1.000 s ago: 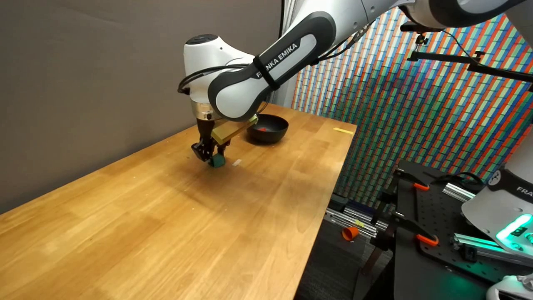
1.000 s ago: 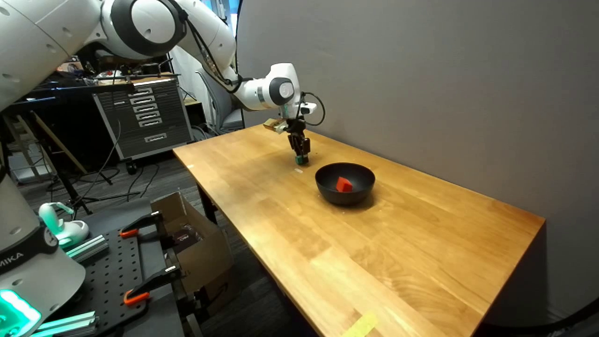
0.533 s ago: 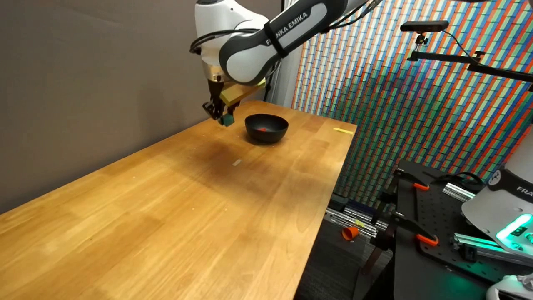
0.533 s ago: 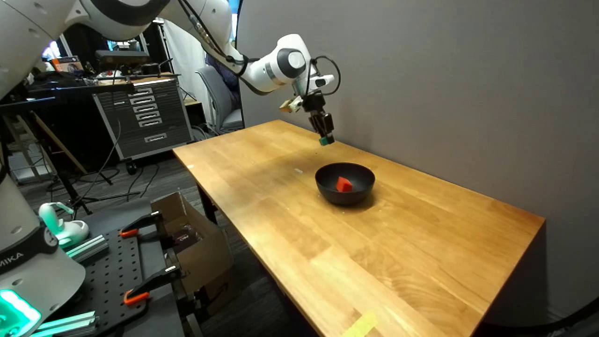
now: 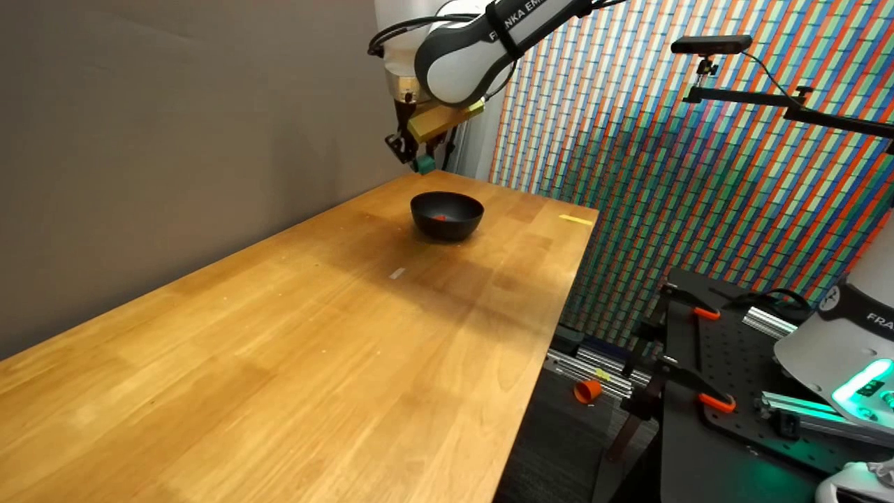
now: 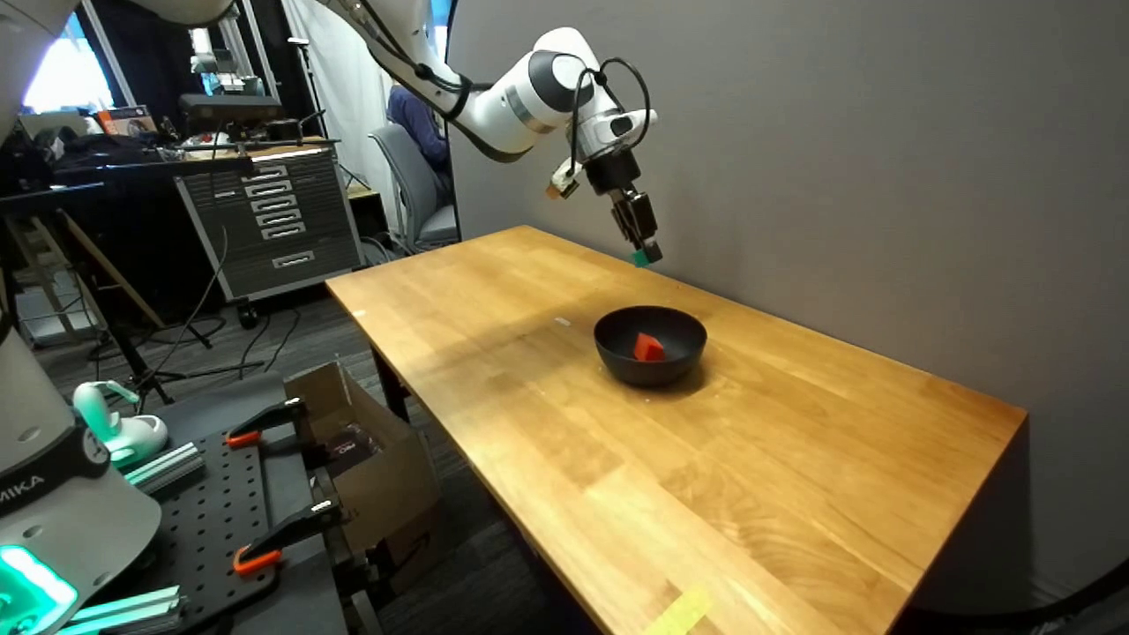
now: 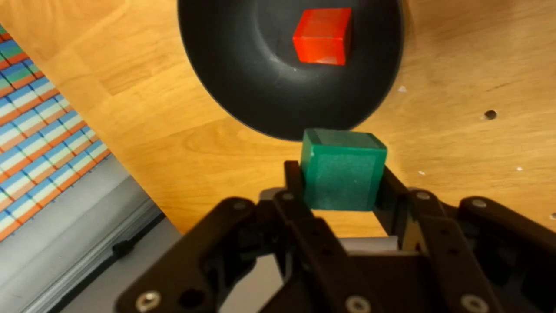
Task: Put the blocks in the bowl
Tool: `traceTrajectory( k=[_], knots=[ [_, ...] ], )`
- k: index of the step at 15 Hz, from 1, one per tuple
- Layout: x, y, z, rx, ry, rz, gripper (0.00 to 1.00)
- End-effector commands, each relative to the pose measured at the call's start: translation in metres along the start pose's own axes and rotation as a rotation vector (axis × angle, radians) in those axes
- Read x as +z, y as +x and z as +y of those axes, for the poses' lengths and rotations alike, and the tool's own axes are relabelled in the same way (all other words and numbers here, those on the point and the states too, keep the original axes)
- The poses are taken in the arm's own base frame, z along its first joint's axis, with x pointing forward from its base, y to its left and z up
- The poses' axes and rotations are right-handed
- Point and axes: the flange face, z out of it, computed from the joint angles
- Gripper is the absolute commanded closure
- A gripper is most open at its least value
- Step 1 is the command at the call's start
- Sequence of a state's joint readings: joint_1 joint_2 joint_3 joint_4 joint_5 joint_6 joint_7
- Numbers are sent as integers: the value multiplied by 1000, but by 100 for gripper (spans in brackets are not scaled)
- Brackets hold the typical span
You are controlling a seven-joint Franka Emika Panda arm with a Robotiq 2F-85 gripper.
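My gripper [image 5: 422, 160] is shut on the green block [image 7: 343, 174], with a finger on each side of it in the wrist view. The green block also shows at the fingertips in both exterior views [image 5: 424, 165] [image 6: 640, 259], held in the air well above the table. The round black bowl [image 6: 648, 374] stands on the table, below the gripper and a little to one side; in the wrist view the bowl [image 7: 282, 104] lies just beyond the green block. The red-orange block [image 7: 323, 37] rests inside the bowl and also shows in an exterior view [image 6: 648, 348].
The wooden table [image 5: 279, 363] runs along a grey wall [image 6: 794, 176], which is close to the arm. A strip of yellow tape [image 6: 679, 613] lies near one table end. A cardboard box [image 6: 379, 476] and a black stand with clamps [image 6: 282, 529] are off the table.
My gripper has lifted the green block from the table top and carried it up and toward the bowl. The bowl and the red-orange block have not moved.
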State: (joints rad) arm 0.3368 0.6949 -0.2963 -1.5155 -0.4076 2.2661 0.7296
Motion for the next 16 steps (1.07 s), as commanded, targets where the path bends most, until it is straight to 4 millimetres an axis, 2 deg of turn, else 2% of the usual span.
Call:
traceTrajectory(
  k=[1, 2, 3, 4, 6, 8, 10, 12, 16],
  knots=[
    [14, -31, 24, 51, -12, -49, 83],
    [22, -40, 28, 64, -11, -73, 83],
    [31, -49, 31, 72, -13, -96, 79],
    [37, -56, 33, 81, -13, -114, 41],
    [42, -68, 36, 90, -8, -127, 26],
    [35, -75, 38, 91, 8, -112, 10],
    [8, -68, 41, 80, 46, -75, 0],
    [-31, -71, 42, 59, 113, -48, 0],
    [-116, -96, 49, -12, 252, -29, 0]
  ],
)
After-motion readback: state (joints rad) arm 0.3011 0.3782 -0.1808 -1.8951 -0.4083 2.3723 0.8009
